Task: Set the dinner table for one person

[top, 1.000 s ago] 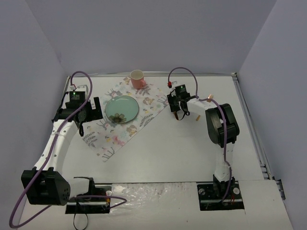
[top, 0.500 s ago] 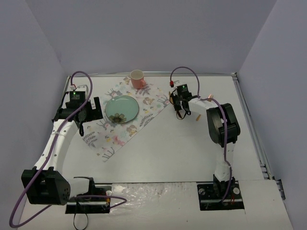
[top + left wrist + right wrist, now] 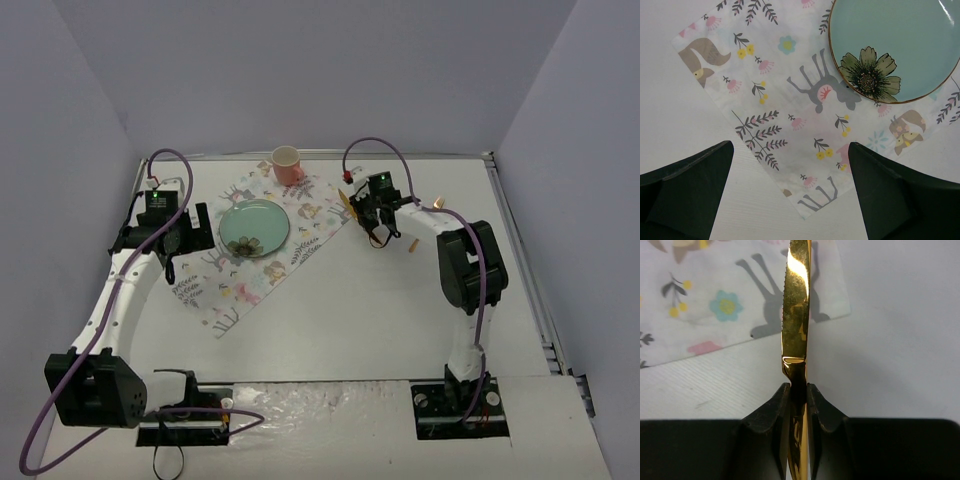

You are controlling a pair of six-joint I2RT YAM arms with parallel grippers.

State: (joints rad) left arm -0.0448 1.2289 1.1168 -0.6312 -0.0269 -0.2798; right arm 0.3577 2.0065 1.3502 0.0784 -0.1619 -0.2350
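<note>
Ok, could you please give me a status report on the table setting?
Right gripper, jaws shut on gold knife, blade over placemat corner. Left gripper, jaws open, above placemat beside plate. Nothing in knife's way on dinner table.

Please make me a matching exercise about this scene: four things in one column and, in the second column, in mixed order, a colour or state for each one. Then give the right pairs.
Column one
A. plate
B. cup
C. knife
D. left gripper

Column two
1. gold, clamped in the right gripper
2. open, above the placemat
3. pink
4. pale green with a dark flower

Pairs: A-4, B-3, C-1, D-2.
</note>
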